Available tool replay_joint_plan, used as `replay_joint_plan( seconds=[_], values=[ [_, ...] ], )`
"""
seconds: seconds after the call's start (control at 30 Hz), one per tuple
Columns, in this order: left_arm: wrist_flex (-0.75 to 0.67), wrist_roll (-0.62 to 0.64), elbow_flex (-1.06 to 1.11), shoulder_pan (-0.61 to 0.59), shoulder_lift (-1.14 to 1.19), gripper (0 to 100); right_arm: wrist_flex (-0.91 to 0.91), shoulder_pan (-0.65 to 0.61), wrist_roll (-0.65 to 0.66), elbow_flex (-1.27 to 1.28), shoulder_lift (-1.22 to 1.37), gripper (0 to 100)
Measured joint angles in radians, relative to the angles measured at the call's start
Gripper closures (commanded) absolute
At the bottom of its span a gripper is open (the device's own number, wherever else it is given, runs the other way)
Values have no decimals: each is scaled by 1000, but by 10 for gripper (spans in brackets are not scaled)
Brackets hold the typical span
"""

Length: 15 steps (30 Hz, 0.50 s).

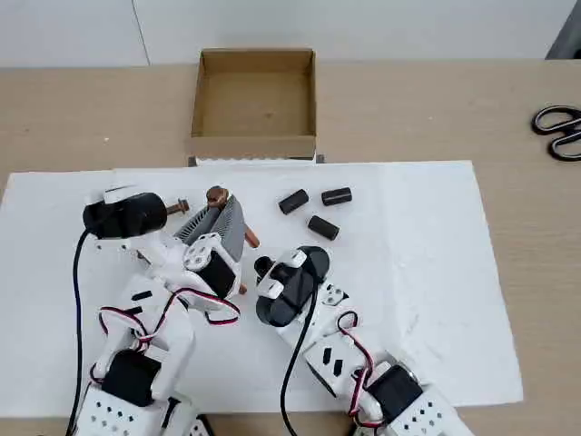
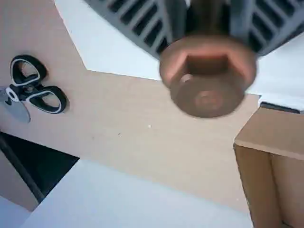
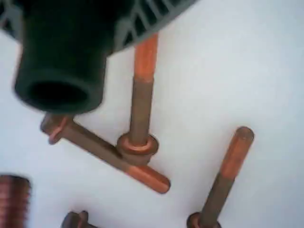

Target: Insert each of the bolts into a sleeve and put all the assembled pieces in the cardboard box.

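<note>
Bolt (image 2: 207,78) pinched at tip of L gripper (image 1: 219,205), over white paper (image 1: 436,272), short of cardboard box (image 1: 254,145). Hex head faces L wrist cam; shank runs back btwn the fingers, mostly hidden. R gripper (image 3: 71,16) clamps black sleeve (image 3: 59,71), open bore twd its cam, over loose bolts (image 3: 137,118). 3 spare sleeves (image 1: 323,227) lie nearby.

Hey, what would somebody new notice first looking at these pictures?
A copper bolt is gripped head-out in the left jaws, just short of the cardboard box. The right jaws hold a black sleeve over loose bolts on the white paper. Three more sleeves lie nearby.
</note>
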Motion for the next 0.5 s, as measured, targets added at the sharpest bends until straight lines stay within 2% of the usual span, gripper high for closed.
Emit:
replay_joint_plan(
  seconds=[0.23,0.5],
  values=[
    [123,0,-37,0,-2,995,-9,0,31,0,-3,995],
    [124,0,-37,28,-2,995,-9,0,37,0,-3,995]
  ],
)
